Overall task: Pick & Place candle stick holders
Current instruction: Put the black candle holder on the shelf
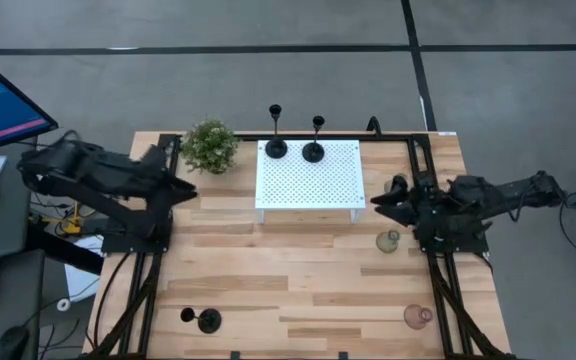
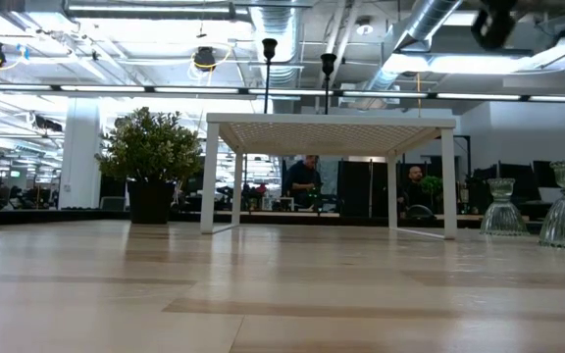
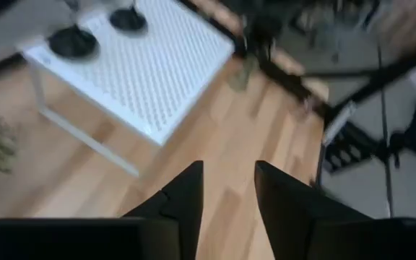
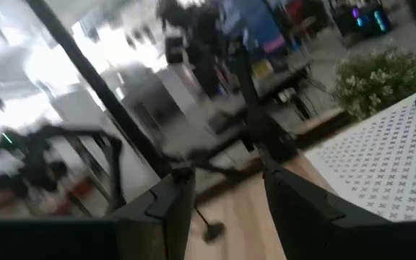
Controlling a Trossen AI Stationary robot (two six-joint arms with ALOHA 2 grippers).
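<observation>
A pale wooden bench carries a white perforated stand at its far edge, two black candle stick holders on it. A third black holder lies near the front left corner. The left gripper, fingers spread and empty, should descend over that stem squarely. The right gripper, parted and empty, moves high above the table near the green glass holder; the pink holder sits front right.
</observation>
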